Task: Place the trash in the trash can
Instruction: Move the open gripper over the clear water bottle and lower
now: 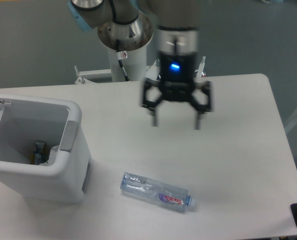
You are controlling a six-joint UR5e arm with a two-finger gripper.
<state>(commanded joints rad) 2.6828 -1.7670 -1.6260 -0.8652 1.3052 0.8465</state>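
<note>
Grey flooring is surrounding a white tabletop (238, 115), on which the trash can (63, 175) is standing at the left edge with its lid swung open. Something small is lying at the bottom of the can, but it is too dim to say whether the tissue is among it; no tissue is showing anywhere on the tabletop. The bottle (157, 192) is lying on its side to the right of the trash can, well apart from it, with its pale blue cap pointing away from the can. The gripper (177, 121) is hanging above the tabletop, farther from the trash can than the bottle is and on the arm-base side of the bottle, its fingers spread wide and holding nothing; it is somewhat blurred. Judging by this, the step in hand is going for the bottle. The next move is calling for the gripper to come over the bottle's middle, turn so its fingers are straddling the narrow body rather than its length, descend and close. A round, slick bottle is likely to roll if pinched off-centre.
</note>
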